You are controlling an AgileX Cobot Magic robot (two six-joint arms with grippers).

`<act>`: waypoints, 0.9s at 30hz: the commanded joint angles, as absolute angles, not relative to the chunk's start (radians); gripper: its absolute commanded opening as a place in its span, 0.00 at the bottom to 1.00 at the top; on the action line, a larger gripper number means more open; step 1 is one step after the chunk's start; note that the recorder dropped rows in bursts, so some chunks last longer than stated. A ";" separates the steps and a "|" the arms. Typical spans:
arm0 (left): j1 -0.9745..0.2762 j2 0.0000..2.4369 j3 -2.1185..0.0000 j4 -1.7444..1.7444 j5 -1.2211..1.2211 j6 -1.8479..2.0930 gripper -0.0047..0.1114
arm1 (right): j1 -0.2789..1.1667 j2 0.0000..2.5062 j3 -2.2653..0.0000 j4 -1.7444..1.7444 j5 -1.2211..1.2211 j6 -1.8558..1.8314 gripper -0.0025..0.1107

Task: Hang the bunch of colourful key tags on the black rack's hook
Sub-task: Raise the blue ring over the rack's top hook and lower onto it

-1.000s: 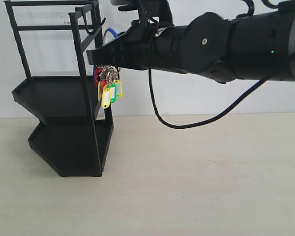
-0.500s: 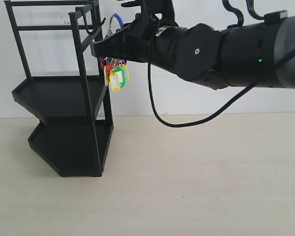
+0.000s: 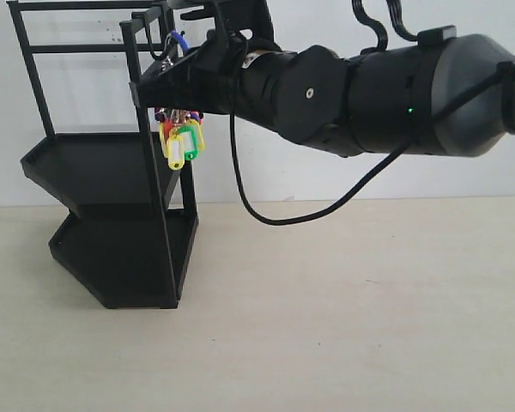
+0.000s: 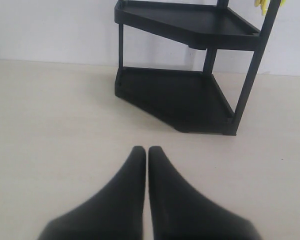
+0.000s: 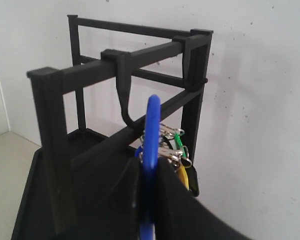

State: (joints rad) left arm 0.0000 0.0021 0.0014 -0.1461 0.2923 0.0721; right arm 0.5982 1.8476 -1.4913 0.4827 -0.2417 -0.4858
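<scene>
Key tag bunch (image 3: 180,142) is seen in the upper left of the exterior view, hanging in the air against the front upright of the rack (image 3: 112,163), level with the upper shelf. At the far left of the frame the rack is stood on the table (image 3: 343,309), against a white wall. At its top frame, the hook (image 3: 159,55) is found, with the blue ring of the bunch just beside it. Whether the ring touches the hook cannot be told from this view.

In the right wrist view the hook (image 5: 123,92) is shown hanging from the top bar, with the ring upright in front of it and the tags dangling behind.

Just right of the bunch, the right gripper (image 3: 154,88) is held level and closed narrowly on the ring, which is clamped between its two fingers (image 5: 170,192). From there the right arm is stretched across the upper frame to the right edge, and a black cable (image 3: 266,215) is looped below it.

The left gripper (image 4: 148,152) is shown only in its own wrist view, low over the table, its fingers pressed together with nothing between them.
</scene>
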 commanded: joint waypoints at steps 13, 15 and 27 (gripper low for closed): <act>-0.001 0.000 0.000 -0.141 0.284 0.075 0.08 | 0.622 1.850 -1.502 0.479 -0.298 -0.509 0.02; -0.001 0.000 0.000 -0.141 0.284 0.075 0.08 | 0.622 1.850 -1.502 0.479 -0.298 -0.510 0.02; -0.001 0.000 0.000 -0.141 0.284 0.075 0.08 | 0.627 1.875 -1.502 0.479 -0.332 -0.533 0.02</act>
State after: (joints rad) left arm 0.0000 0.0021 0.0014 -0.1461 0.2923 0.0721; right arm 0.6274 1.8758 -1.4913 0.4827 -0.2840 -0.5163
